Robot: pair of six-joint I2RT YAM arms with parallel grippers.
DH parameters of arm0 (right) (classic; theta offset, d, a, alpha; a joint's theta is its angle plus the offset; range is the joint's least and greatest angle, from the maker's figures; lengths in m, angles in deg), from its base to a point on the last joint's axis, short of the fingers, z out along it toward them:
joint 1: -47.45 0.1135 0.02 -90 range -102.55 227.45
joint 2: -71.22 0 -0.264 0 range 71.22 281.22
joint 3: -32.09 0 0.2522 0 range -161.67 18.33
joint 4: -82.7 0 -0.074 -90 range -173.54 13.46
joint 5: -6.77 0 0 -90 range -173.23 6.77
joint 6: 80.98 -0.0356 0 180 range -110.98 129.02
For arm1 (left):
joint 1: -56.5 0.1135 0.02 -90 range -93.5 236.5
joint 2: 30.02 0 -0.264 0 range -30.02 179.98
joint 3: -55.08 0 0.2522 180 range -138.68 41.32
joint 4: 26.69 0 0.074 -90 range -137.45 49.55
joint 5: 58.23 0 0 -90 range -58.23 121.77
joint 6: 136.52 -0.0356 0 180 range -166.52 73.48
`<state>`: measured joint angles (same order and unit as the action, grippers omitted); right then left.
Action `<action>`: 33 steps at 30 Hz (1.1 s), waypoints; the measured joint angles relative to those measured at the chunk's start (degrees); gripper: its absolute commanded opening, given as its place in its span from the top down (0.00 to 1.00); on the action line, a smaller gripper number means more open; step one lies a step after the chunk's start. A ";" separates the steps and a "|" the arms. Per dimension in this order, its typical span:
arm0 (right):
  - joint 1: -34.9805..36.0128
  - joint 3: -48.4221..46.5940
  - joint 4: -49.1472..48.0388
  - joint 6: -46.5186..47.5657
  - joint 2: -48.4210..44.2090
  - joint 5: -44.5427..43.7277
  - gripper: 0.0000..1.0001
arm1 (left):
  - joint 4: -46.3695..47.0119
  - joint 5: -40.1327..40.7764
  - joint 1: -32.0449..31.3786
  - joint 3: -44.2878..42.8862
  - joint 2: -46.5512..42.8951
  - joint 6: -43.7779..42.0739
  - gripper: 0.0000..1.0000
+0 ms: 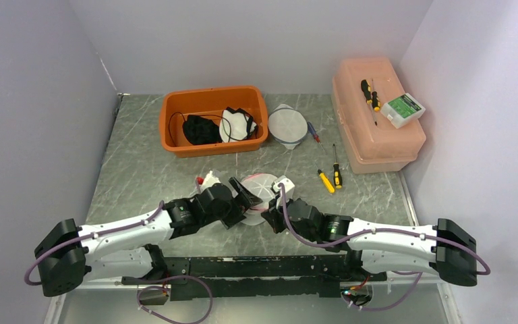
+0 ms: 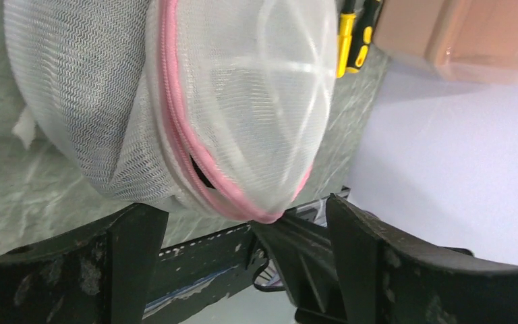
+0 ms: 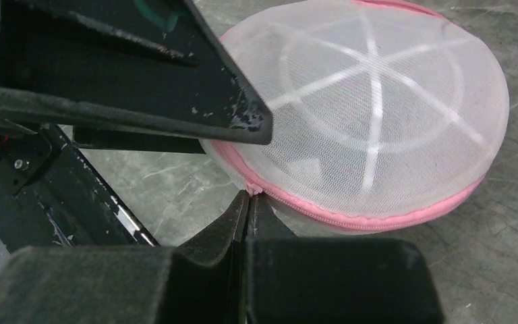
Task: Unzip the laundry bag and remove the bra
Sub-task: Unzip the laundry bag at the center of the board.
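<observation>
The laundry bag [image 1: 262, 185] is a round white mesh pouch with a pink zipper [image 2: 195, 152], lying on the table between both arms. My left gripper [image 2: 243, 236] is open, its fingers [image 2: 135, 260] straddling the bag's near edge without touching it. A short stretch of the zipper gapes, with something dark [image 2: 201, 177] behind it. The bra is hidden inside the bag. My right gripper [image 3: 249, 196] is shut on a small pink tab at the zipper's end, and one left finger [image 3: 175, 81] hangs over the bag [image 3: 371, 115].
An orange bin [image 1: 175, 111] with black and white garments stands at the back. Beside it stands a round lidded container [image 1: 288, 125]. Two screwdrivers [image 1: 330, 177] lie right of the bag. At the right sits a pink box [image 1: 378, 138] with two screwdrivers and a small carton [image 1: 403, 109] on it.
</observation>
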<state>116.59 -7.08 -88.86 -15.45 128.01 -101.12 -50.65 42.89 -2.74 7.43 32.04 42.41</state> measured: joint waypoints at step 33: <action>-7.43 2.73 10.05 -7.45 -8.48 -6.69 1.00 | 6.51 -3.13 6.73 2.75 -0.28 -2.89 0.97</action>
<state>109.16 -4.35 -78.80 -22.91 119.53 -107.80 -44.13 39.76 3.99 10.19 31.76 39.52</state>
